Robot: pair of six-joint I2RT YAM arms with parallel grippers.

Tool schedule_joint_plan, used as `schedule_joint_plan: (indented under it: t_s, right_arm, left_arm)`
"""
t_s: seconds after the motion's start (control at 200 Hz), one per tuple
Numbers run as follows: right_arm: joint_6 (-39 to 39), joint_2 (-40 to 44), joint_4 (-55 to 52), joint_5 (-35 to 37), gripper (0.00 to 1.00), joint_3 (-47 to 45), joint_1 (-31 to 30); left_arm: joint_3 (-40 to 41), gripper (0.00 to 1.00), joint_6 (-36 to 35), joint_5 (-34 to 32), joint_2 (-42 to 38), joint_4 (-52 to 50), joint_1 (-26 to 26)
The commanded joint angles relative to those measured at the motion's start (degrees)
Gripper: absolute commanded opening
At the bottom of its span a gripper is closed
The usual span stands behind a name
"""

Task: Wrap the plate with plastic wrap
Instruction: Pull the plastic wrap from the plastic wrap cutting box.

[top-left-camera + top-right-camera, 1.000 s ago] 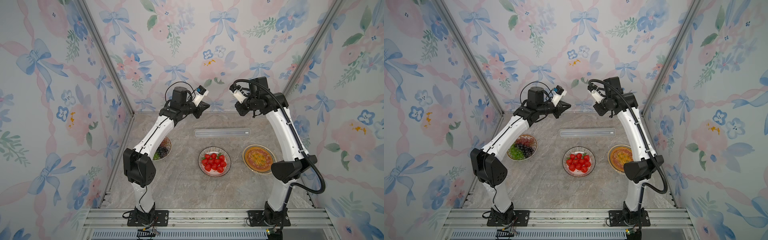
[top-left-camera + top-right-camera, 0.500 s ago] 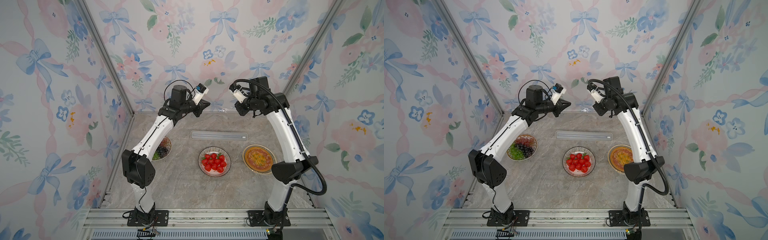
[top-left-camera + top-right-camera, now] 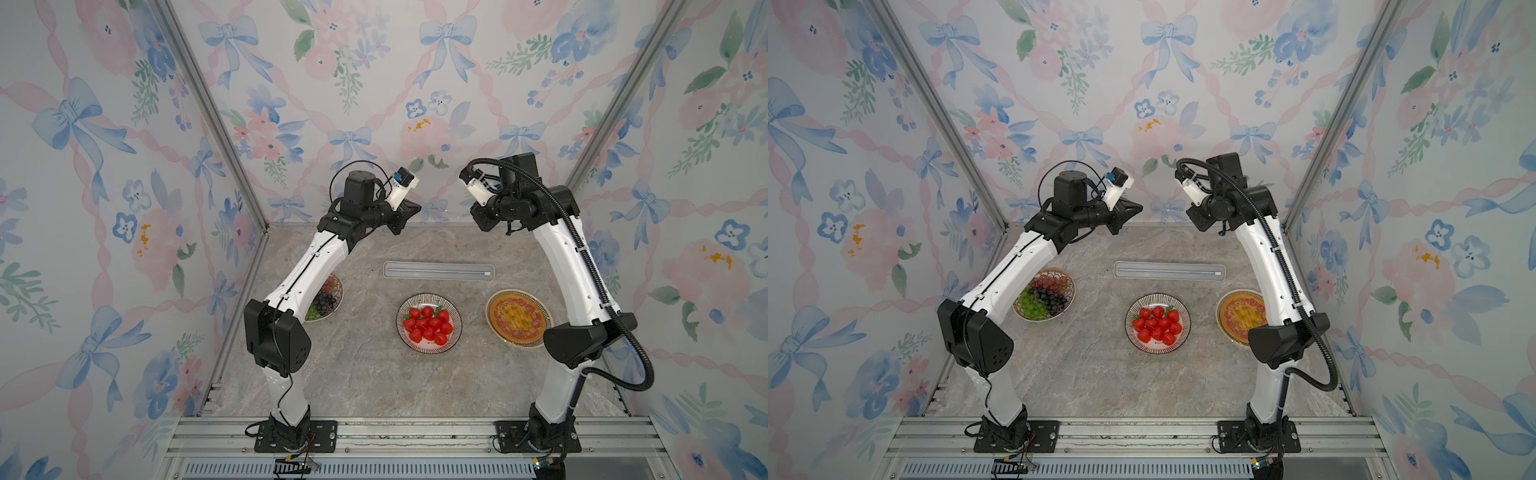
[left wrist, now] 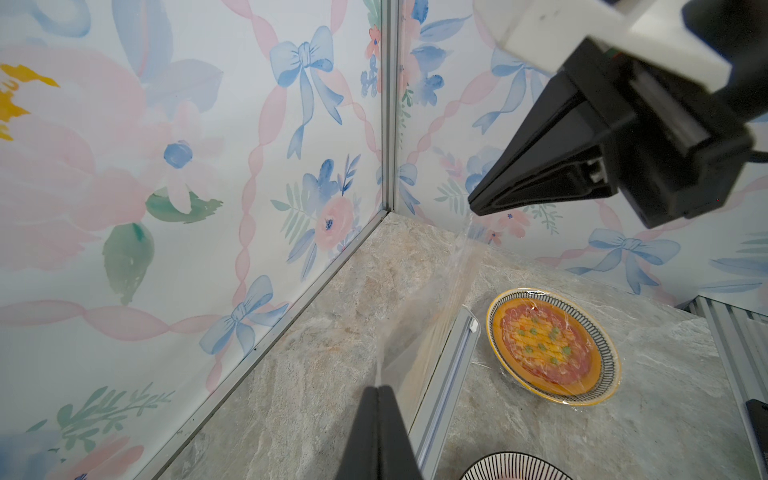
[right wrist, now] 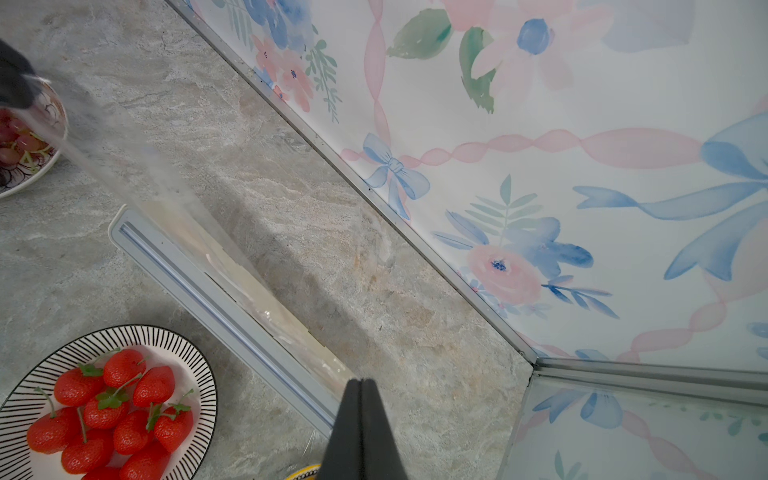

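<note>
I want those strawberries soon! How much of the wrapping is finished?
Done: the pizza plate looks already covered with shiny film. In hand: the left end effector and the right end effector are each shut on the plastic wrap, holding a sheet that rises from the box. Left: the strawberry plate is bare; the sheet is not yet over it.

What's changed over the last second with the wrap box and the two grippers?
The box slid slightly toward the left arm's side and nearer the strawberry plate. The left gripper and right gripper stayed raised and shut on the plastic wrap; the plate did not move.
</note>
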State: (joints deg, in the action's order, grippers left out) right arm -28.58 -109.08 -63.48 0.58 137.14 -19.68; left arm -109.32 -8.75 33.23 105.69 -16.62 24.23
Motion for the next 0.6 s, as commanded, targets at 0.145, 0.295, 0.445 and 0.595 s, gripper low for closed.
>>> schedule_joint_plan:
  t_s: [0.145,0.295,0.445,0.595]
  right_arm:
    - [0.4,3.7,2.4,1.4,0.0,2.3,-1.3]
    - [0.5,4.0,2.3,1.7,0.0,2.1,-1.5]
    - [0.5,4.2,2.4,1.9,0.0,2.0,-1.6]
    - [0.5,4.6,2.4,2.2,0.0,2.0,-1.6]
  left_arm:
    - [-1.8,0.0,0.4,-1.0,-3.8,1.5,0.6]
    - [-1.5,0.0,0.4,-1.2,-4.0,1.5,0.8]
    - [-1.4,0.0,0.4,-1.5,-4.5,1.6,0.9]
    - [-1.4,0.0,0.3,-1.7,-5.0,1.5,1.0]
